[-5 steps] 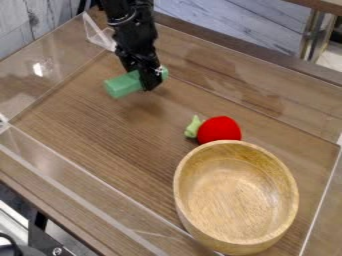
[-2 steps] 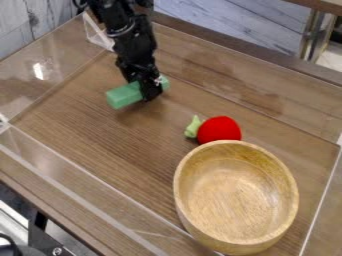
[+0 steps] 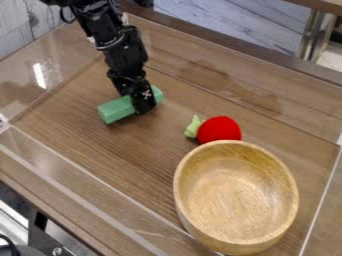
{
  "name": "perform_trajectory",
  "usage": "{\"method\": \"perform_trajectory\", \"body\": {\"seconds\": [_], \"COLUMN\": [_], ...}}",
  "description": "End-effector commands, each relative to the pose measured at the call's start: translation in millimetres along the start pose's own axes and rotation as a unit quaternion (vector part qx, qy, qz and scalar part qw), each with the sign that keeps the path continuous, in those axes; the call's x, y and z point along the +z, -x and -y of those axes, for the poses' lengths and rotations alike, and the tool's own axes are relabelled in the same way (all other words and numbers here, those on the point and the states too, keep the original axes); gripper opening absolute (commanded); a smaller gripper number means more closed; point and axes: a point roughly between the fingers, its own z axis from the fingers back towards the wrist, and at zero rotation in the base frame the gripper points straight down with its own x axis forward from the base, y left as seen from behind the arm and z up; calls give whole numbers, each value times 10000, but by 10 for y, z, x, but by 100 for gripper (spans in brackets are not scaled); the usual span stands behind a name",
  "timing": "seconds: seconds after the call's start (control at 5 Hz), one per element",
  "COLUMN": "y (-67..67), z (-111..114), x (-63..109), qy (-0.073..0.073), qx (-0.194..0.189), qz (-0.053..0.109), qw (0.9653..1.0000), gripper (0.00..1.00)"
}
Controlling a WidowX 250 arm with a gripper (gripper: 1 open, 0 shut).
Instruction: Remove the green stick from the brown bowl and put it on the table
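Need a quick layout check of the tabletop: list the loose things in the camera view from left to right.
green stick → red strawberry toy → brown bowl. The gripper holds the stick's right end, so it has no separate place in the order.

Green stick held just above the desk

The end effector (image 3: 138,97) holds the green stick (image 3: 126,106); brown bowl (image 3: 237,196) sits well apart.

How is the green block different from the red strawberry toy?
The green stick is a plain long bar, all one colour; the strawberry toy is round and red with green leaves. The stick is held in the gripper; the strawberry sits alone, nearer the brown bowl. Only the strawberry rests on the table; both are outside the bowl.
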Motion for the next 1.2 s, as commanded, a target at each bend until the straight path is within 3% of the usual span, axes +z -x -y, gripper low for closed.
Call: {"method": "perform_trajectory", "body": {"seconds": [0.0,0.6,1.0], "y": [-96,9,-68], "z": [144,-36,-32], "x": [266,294,450], "qy": [-116,3,137], "qx": [-116,-82,-217], "qz": [248,353,347], "qw": [9996,9993,9991], "gripper": [0,0,0]}}
